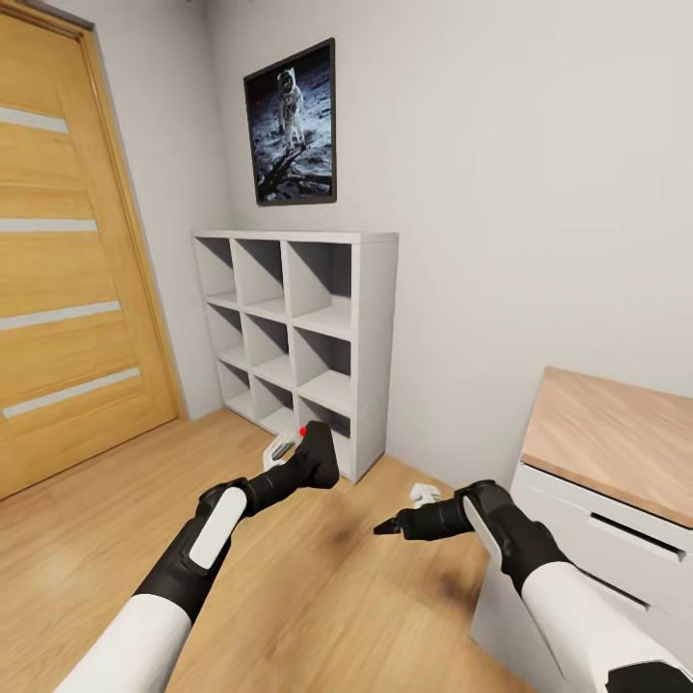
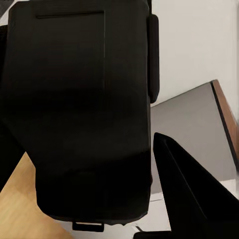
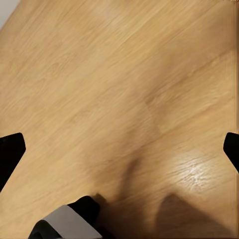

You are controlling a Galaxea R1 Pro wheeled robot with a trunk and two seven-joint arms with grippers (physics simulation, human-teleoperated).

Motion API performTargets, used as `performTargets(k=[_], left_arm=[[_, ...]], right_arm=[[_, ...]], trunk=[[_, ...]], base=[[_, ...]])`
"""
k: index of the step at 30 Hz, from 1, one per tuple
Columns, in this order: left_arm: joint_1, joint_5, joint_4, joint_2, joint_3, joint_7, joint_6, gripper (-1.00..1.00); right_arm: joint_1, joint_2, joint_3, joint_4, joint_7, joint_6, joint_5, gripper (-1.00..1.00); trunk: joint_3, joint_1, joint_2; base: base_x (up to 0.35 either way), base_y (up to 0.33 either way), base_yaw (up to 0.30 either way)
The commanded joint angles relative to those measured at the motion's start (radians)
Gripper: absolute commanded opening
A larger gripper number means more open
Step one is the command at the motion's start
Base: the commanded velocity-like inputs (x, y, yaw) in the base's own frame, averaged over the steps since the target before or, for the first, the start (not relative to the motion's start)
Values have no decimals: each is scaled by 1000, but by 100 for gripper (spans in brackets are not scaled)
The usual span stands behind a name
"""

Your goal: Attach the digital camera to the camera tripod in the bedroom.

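Above the wood floor (image 1: pixel 318 597), left tool (image 1: pixel 313 462) pinches one digital camera (image 1: pixel 318 457); right tool (image 3: pixel 119 149) spread.

A matte black digital camera (image 1: pixel 318 460) with a red button contrasts with the white cube shelf (image 1: pixel 298 327), honey-toned wood plank floor (image 1: pixel 318 597), pale grey walls (image 1: pixel 520 192) and striped wooden door (image 1: pixel 67 260).

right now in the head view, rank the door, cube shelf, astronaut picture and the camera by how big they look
1. wooden door, cut off by the frame
2. white cube shelf
3. astronaut picture
4. digital camera in the left gripper, smallest though nearest
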Motion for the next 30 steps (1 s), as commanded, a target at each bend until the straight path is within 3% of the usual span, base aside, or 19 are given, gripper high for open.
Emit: performTargets(k=[1,20,26,29,30], left_arm=[[-1,0,0,0,1,-4,4,-100],[-1,-11,0,0,1,-2,17,-100],[-1,-17,-4,0,0,11,40,-100],[-1,-25,-3,0,-1,52,64,-100],[-1,-40,-3,-1,-1,98,71,-100]], right_arm=[[-1,-2,5,-1,-3,6,-7,100],[-1,-4,7,-2,3,5,-4,100],[-1,-6,6,-3,0,-65,-4,100],[-1,-13,7,-2,-9,-85,-4,100],[-1,-15,8,-2,-17,-90,-4,100]], trunk=[[2,-4,7],[62,-77,140],[80,-100,182],[90,-111,203],[93,-115,210]], base=[[0,0,0],[0,0,0],[0,0,0],[0,0,0],[0,0,0]])
